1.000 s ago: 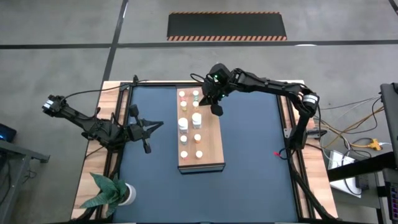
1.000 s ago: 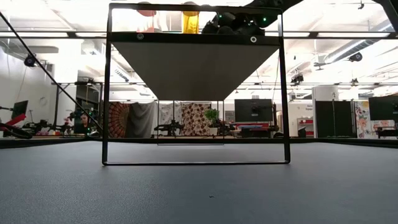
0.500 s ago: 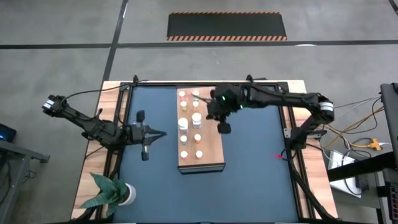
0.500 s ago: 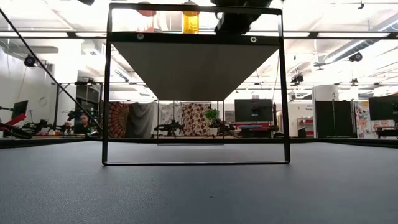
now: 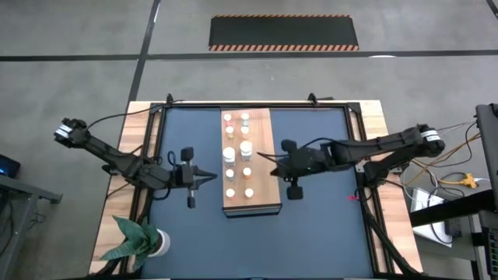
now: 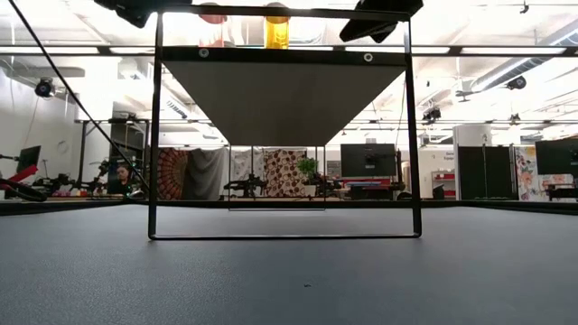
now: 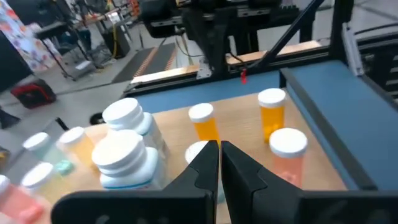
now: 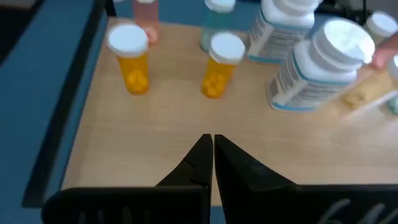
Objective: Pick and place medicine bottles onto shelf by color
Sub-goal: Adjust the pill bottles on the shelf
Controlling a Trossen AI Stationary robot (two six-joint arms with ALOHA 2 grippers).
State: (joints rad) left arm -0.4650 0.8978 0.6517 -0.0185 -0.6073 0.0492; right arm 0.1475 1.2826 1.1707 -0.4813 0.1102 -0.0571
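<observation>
The shelf (image 5: 264,183) is a light wooden board on a black frame in the middle of the dark mat. Several medicine bottles stand on it in two rows, among them two larger white ones (image 5: 246,148) and orange ones (image 7: 204,124) (image 8: 129,59). My left gripper (image 5: 212,176) is shut and empty just left of the shelf, pointing at it; its tips (image 7: 219,149) show in front of the bottles. My right gripper (image 5: 263,159) is shut and empty over the shelf's right part, above bare wood (image 8: 211,140).
A white pot with a green plant (image 5: 144,243) stands at the near left corner. The wooden table rim (image 5: 366,117) borders the mat. The low view shows the shelf's black frame (image 6: 153,135), with a pink bottle (image 6: 214,20) and an orange bottle (image 6: 276,29) on top.
My right gripper has swung from the shelf's far end toward the table's near edge along the shelf's right side and has turned to point toward the left. My left gripper has moved toward the shelf and a little toward the near edge. The bottles have stayed in place.
</observation>
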